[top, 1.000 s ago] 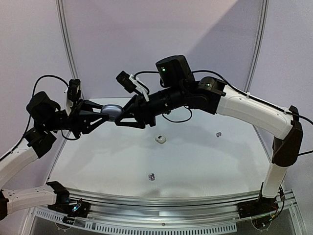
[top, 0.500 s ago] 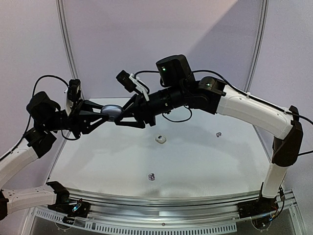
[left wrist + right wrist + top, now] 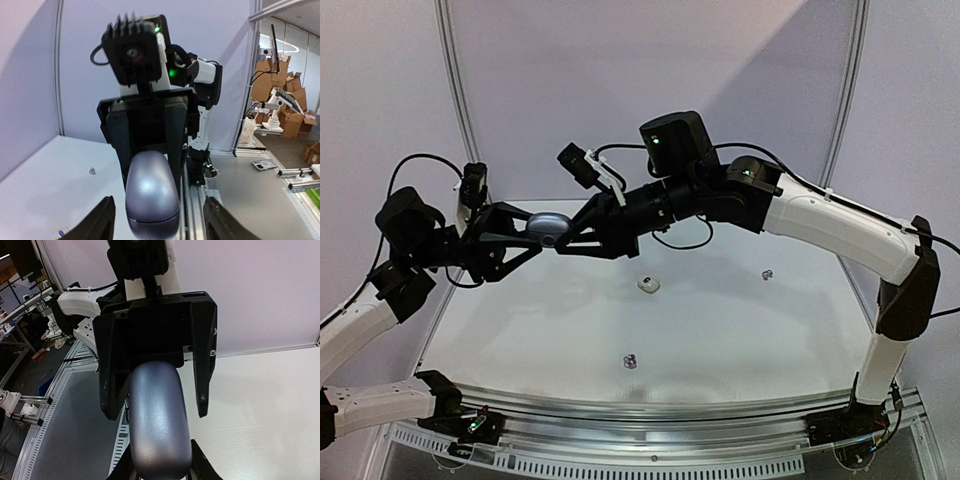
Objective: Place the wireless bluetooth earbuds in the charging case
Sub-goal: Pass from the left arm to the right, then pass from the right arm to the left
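A dark silvery-grey charging case (image 3: 548, 226) hangs in the air above the table's back left, lid closed. My right gripper (image 3: 560, 236) is shut on it, its fingers hugging the case (image 3: 159, 430) on both sides in the right wrist view. My left gripper (image 3: 532, 232) faces it from the left and stands open; its fingers (image 3: 97, 220) are well clear of the case (image 3: 152, 195). On the table lie a white earbud (image 3: 647, 284) and two dark grey earbuds (image 3: 630, 361), (image 3: 767, 273). One dark earbud (image 3: 92, 170) also shows in the left wrist view.
The white table (image 3: 520, 330) has a metal rail (image 3: 650, 410) along its near edge and a curved frame post (image 3: 455, 90) behind the left arm. Both arms reach across the table's back left, above the surface.
My left gripper's jaws have spread apart and let go of the case. The right gripper has closed tighter on it. The case stays at about the same spot in the air.
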Controlling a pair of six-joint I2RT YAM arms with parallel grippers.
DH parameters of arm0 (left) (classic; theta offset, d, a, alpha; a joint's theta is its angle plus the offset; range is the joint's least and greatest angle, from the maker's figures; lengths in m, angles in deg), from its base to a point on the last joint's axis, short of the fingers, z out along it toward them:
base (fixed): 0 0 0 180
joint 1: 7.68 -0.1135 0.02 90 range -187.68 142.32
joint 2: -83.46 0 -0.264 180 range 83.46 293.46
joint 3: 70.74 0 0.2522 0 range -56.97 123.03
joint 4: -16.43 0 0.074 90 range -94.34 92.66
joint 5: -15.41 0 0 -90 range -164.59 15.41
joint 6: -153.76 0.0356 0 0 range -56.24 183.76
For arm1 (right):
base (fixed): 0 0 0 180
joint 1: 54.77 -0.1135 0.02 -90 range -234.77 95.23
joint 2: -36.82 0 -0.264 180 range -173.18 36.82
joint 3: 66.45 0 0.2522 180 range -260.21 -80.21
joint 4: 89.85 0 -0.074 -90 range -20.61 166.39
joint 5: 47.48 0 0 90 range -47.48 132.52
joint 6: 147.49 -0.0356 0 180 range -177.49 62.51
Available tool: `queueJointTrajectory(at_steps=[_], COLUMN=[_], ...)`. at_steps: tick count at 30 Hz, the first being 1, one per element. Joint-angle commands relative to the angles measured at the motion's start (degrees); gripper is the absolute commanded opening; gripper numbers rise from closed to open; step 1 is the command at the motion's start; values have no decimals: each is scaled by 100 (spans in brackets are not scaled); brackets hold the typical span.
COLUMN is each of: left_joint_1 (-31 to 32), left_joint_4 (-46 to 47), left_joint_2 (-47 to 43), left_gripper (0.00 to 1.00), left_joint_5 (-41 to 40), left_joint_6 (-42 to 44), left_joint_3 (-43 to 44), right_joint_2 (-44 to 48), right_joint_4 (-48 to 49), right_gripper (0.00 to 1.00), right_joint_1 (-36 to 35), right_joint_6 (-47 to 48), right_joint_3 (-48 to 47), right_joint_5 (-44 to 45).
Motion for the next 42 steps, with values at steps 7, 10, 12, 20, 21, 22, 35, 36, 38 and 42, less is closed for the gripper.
queueJointTrajectory(at_steps=[7, 10, 12, 20, 21, 22, 35, 36, 38, 42], left_joint_1=[-6, -6, -6, 20, 23, 30, 39, 38, 38, 38], left_joint_4=[-393, -292, -203, 122, 144, 157, 247, 252, 275, 336], left_joint_2=[4, 47, 60, 128, 139, 151, 173, 176, 169, 141], left_gripper=[42, 36, 38, 45, 46, 47, 17, 13, 3, 0], left_joint_5=[-89, -89, -77, 71, 85, 83, 111, 118, 141, 181], left_joint_6=[78, 11, -71, -261, -281, -295, -335, -342, -335, -266], left_joint_3=[-84, -52, -45, -49, -49, -49, -47, -49, -56, -92], right_joint_2=[248, 225, 211, 175, 169, 167, 40, 23, 1, 6], right_joint_4=[241, 234, 226, 202, 199, 198, -42, -74, -91, -98], right_gripper=[3, 3, 2, 2, 2, 2, 2, 2, 2, 19], right_joint_1=[23, 30, 17, 12, 11, 16, -10, -17, -23, -26], right_joint_6=[-33, -26, -42, -77, -77, -69, -19, 0, 19, 23], right_joint_3=[-98, -102, -102, -120, -118, -127, -290, -316, -329, -322], right_joint_5=[64, 51, 51, 111, 117, 120, 159, 172, 173, 224])
